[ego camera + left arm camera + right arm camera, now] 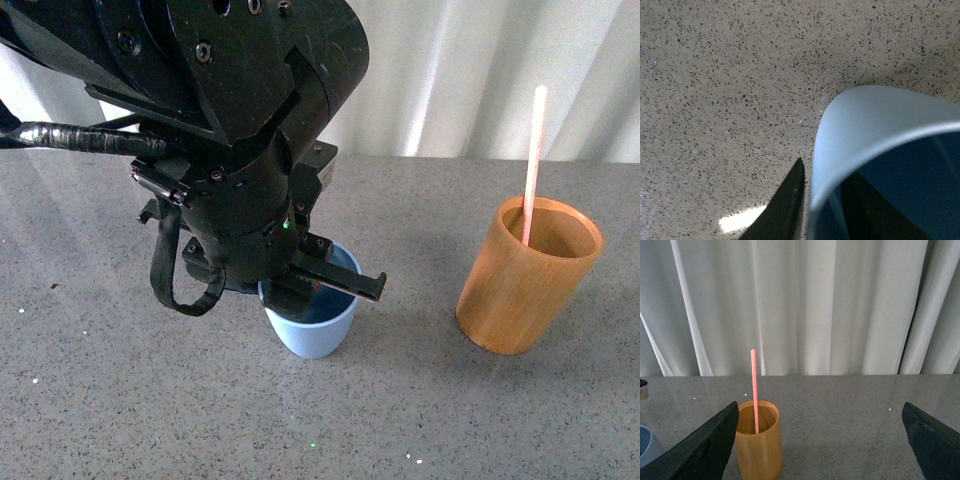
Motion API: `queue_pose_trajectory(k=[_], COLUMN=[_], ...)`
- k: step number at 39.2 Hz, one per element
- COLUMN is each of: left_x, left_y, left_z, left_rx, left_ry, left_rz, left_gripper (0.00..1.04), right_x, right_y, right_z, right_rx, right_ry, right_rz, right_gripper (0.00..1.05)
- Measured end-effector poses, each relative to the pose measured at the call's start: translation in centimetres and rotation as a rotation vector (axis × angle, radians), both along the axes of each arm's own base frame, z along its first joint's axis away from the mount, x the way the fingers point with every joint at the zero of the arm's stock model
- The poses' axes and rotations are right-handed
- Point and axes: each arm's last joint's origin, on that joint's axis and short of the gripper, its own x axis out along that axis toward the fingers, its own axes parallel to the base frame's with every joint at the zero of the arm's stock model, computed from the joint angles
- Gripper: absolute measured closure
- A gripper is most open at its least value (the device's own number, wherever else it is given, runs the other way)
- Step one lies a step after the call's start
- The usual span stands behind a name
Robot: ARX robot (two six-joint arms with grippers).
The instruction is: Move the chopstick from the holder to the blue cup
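The blue cup [318, 328] stands on the grey table with my left gripper [305, 285] shut on its rim. In the left wrist view one dark finger [790, 200] lies outside the blue cup's wall [855, 125] and the other shows inside it; the left gripper [822, 190] straddles the rim. The pink chopstick [533, 160] stands nearly upright in the orange-brown holder [528, 280] to the cup's right. My right gripper [820, 410] is open, wide apart, with nothing between its fingers [705, 450]. It faces the holder [759, 450] and chopstick [754, 385] from a distance; the blue cup's edge [647, 445] shows beside them.
The speckled grey tabletop [100, 400] stretches around both containers. A white pleated curtain [480, 70] hangs behind the table's far edge. The left arm's dark body [230, 90] fills the upper left of the front view.
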Motion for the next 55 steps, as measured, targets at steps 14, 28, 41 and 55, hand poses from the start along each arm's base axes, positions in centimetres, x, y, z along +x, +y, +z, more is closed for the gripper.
queue_pose_trajectory(k=[14, 28, 41, 55], left_x=[1.0, 1.9, -4.6, -7.1], left_y=[1.6, 6.2, 15.5, 16.2], left_z=[1.0, 7.7, 13.6, 11.8], left_rx=[-0.084, -0.177, -0.254, -0.323], left_ry=[-0.013, -0.176, -0.908, -1.027], left_rz=[0.092, 0.17, 0.427, 0.289], left_gripper=[0.27, 0.07, 0.07, 0.23], right_x=[0.0, 0.0, 0.0, 0.0], right_y=[0.0, 0.0, 0.0, 0.0], right_z=[0.0, 0.0, 0.0, 0.0], right_rx=[0.0, 0.0, 0.0, 0.0], right_ry=[0.0, 0.0, 0.0, 0.0], right_rz=[0.0, 0.0, 0.0, 0.0], right_gripper=[0.1, 0.1, 0.1, 0.1])
